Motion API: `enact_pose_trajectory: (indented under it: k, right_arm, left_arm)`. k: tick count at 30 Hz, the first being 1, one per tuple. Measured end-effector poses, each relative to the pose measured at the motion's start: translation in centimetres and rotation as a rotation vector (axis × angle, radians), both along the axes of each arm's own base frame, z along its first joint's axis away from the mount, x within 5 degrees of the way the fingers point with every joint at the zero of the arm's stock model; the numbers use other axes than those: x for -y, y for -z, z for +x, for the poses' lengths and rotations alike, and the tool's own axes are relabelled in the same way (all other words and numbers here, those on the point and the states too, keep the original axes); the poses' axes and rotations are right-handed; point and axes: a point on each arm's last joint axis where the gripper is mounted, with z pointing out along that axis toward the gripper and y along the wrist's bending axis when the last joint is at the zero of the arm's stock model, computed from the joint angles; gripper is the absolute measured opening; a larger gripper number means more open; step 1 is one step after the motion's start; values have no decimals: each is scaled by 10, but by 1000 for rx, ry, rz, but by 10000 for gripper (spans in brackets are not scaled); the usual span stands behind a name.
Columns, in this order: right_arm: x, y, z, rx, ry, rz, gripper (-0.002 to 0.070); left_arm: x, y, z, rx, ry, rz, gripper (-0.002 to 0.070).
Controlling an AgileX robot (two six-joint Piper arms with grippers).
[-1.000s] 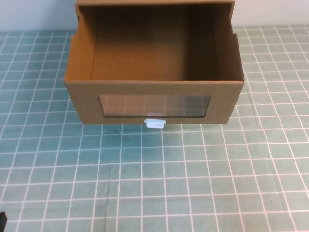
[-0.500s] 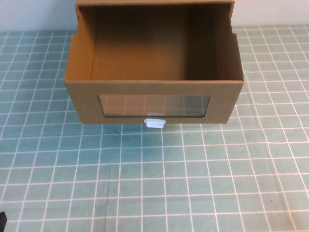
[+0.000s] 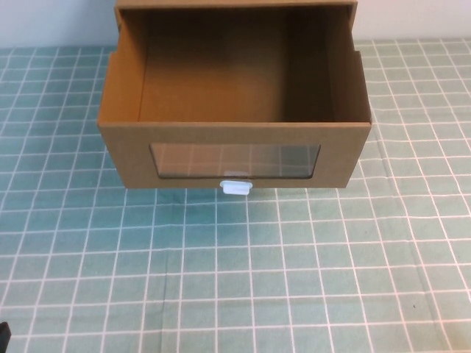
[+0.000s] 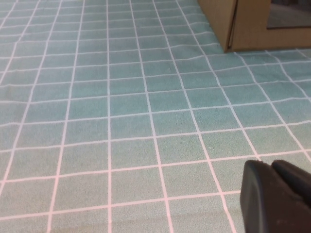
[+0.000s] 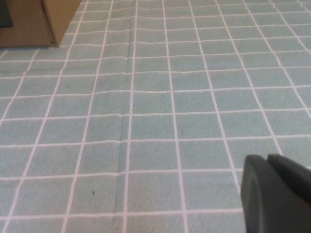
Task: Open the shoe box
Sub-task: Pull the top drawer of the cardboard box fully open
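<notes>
Shoe box [image 3: 235,147] drawer's out, tab [image 3: 236,187] facing us. L gripper [image 4: 272,170] & R gripper [image 5: 268,162] both pinched closed w/ nothing held, parked well short of it, neither nearer.

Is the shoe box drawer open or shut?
Open: the drawer is pulled out, its bare inside showing. The left gripper and right gripper, both shut, hang over the cloth, away from it.

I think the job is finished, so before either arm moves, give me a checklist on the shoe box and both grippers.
1. Shoe box drawer pulled out, inside showing: ok.
2. White pull tab free of both grippers: ok.
3. Left gripper shut, above the checked cloth, apart from the box: ok.
4. Right gripper shut, above the cloth, apart from the box: ok.
5. Box sitting level: ok.
</notes>
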Motion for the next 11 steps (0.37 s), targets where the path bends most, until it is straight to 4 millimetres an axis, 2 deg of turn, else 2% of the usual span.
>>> enact_pose_trajectory:
  k: [11]
  right_arm:
    - [0, 0, 0, -2, -1, 7, -13]
  left_arm:
    - [0, 0, 0, 0, 0, 0, -5]
